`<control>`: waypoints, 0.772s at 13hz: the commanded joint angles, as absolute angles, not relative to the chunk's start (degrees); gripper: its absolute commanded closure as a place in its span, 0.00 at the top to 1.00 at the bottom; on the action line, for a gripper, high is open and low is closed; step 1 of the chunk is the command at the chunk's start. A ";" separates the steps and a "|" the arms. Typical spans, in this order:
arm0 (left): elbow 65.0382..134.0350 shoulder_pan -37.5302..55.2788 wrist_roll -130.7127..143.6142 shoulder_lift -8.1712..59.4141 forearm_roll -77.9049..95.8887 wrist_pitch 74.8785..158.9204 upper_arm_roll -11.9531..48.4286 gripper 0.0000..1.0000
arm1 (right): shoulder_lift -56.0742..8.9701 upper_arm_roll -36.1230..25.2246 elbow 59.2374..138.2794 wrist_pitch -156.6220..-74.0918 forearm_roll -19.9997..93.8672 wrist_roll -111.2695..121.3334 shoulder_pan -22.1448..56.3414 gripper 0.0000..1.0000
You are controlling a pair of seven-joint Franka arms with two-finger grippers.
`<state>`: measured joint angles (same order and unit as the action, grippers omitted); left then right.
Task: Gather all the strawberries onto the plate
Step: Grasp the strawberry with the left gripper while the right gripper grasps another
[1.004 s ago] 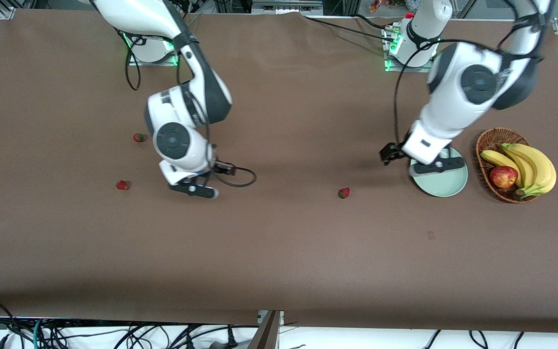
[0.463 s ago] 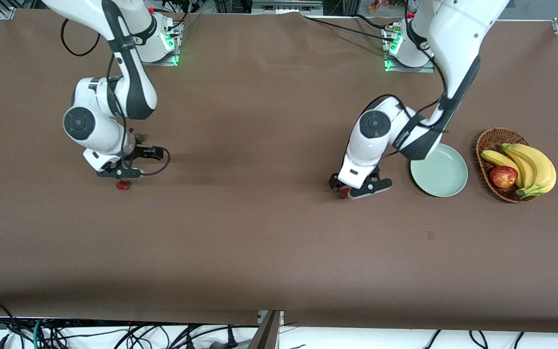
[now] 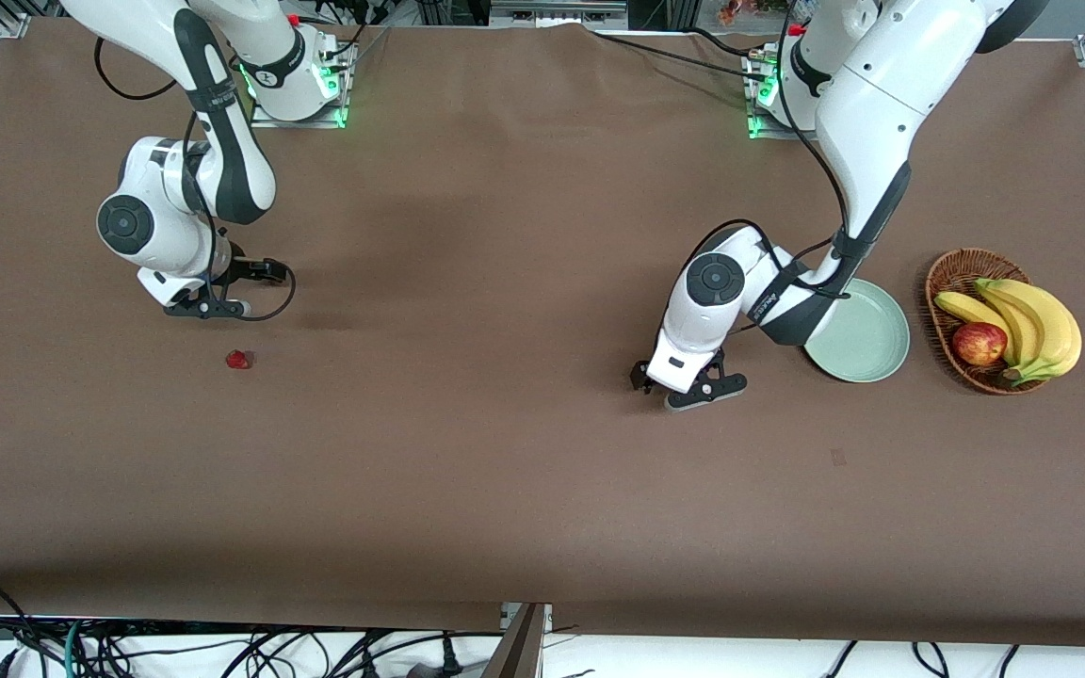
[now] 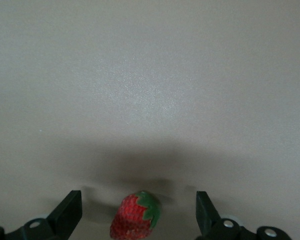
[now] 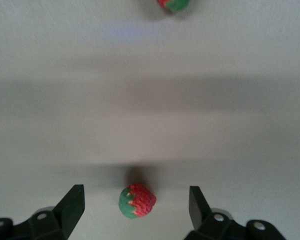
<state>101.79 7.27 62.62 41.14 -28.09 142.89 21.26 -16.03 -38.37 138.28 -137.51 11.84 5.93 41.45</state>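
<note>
My left gripper [image 3: 696,393] is low over the table, beside the plate [image 3: 872,344] toward the right arm's end. It is open around a strawberry [image 4: 133,221], which lies between the fingers [image 4: 69,207] and is hidden in the front view. My right gripper [image 3: 208,308] is open near the right arm's end. In its wrist view a strawberry [image 5: 137,201] lies on the table between the open fingers [image 5: 74,200]. A second strawberry [image 5: 174,4] shows farther off. The front view shows one strawberry [image 3: 239,359], nearer the camera than that gripper. The plate is pale mint-green and holds nothing; the left arm covers part of it.
A brown wicker basket [image 3: 946,273] with bananas [image 3: 1032,320] and a red apple [image 3: 979,343] stands beside the plate, at the left arm's end of the table. The brown table top [image 3: 505,452] is bare through the middle and front.
The right arm swung from the table's middle to its own end, over the two strawberries there. The left arm left the plate and came down over the third strawberry, which it now hides.
</note>
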 commanded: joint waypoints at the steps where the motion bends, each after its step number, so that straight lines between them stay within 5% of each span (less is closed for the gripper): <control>1: 102.03 7.56 62.15 41.31 -29.53 142.21 21.45 1.00 | -13.01 -38.94 144.04 -142.46 12.30 6.77 42.01 0.91; 4: 103.00 7.56 59.94 41.22 -28.74 141.07 21.62 0.98 | -13.01 -38.94 145.63 -142.73 13.27 6.77 42.01 0.79; 5: 103.01 7.56 59.94 41.22 -28.57 140.98 21.71 0.87 | -13.09 -38.94 145.90 -142.82 13.53 6.77 42.01 0.76; 7: 102.83 7.47 59.94 41.04 -26.30 140.80 21.71 0.43 | -13.18 -38.85 146.16 -142.82 14.41 6.77 42.01 0.66; 10: 102.48 7.47 59.94 40.69 -25.14 139.93 21.71 0.10 | -13.36 -38.85 146.34 -142.91 14.50 6.77 42.01 0.49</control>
<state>102.29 7.64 61.13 41.57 -26.54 141.61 21.59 -15.73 -38.37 144.07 -141.53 13.36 5.93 41.49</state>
